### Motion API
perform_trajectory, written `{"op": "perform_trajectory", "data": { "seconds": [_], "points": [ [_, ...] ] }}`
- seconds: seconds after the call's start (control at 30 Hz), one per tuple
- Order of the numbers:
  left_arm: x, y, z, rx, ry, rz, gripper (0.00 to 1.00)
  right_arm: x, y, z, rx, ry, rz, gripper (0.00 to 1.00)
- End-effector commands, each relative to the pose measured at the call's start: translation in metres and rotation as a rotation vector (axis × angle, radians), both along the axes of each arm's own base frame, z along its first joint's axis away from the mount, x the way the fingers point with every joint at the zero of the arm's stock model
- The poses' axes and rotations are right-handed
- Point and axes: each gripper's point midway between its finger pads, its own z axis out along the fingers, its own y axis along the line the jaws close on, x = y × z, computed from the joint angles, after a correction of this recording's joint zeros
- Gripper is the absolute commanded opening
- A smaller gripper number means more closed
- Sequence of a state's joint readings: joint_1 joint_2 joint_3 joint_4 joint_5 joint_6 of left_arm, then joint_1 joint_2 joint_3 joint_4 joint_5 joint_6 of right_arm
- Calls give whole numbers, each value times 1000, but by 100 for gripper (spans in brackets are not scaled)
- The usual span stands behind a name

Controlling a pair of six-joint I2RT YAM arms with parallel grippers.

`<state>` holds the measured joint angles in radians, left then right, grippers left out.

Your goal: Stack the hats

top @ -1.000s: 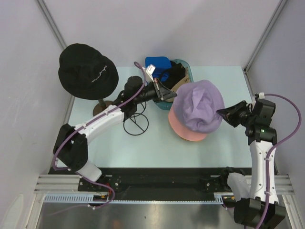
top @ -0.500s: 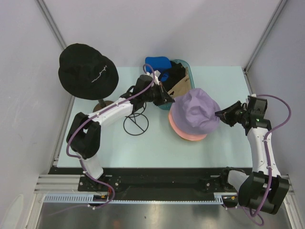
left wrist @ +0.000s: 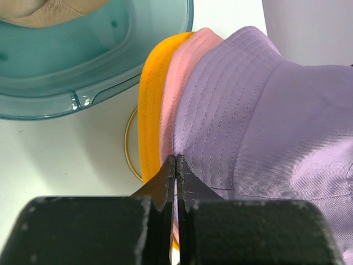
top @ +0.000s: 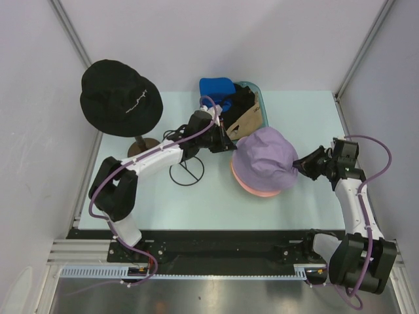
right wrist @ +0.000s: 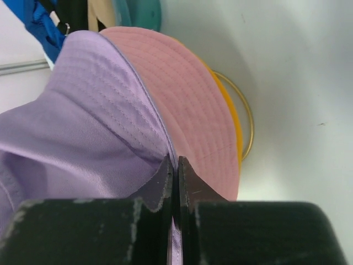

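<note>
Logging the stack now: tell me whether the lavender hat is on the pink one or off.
On: the lavender hat sits over the pink hat, whose brim peeks out underneath.

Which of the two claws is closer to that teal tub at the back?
The left one. The left claw pinches the lavender hat by its brim just in front of the teal tub. The right claw grips the hat's opposite side, away from the tub.

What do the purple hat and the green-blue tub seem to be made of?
The purple hat: woven cotton-like cloth, matte, with a fine diagonal weave and rows of stitching on the brim. The tub: probably plastic, glossy and see-through, with a smooth moulded rim.
</note>
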<state>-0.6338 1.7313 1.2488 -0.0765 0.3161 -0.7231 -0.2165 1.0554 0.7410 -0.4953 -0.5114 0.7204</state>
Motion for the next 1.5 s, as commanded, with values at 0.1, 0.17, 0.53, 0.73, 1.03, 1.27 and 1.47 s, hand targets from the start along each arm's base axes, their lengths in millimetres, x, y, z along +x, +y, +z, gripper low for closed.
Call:
{"op": "perform_trajectory", "data": {
  "seconds": [0.1,0.17,0.53,0.73,1.03,1.27,1.47],
  "points": [
    [-3,5,-7,107,-76,-19,0,-35,-25,-64,-197,234,-14,0],
    [-5,-2,-9,114,-83,-39,0,-41,-30,-64,-219,249,-32,0],
    [-16,-56,0,64,-91,-159,0,-29,-41,-9,-203,92,-88,56],
    [-7,-45,-1,83,-100,-127,0,-47,-45,-18,-241,142,-97,70],
    [-7,-36,-18,117,-79,-124,0,-65,-28,-58,-215,278,-64,70],
    [-8,-31,-26,152,-86,-133,0,-63,-14,-68,-261,300,-34,76],
    [4,-16,-28,209,-130,-104,0,-83,-32,-62,-341,351,-95,85]
  ]
}}
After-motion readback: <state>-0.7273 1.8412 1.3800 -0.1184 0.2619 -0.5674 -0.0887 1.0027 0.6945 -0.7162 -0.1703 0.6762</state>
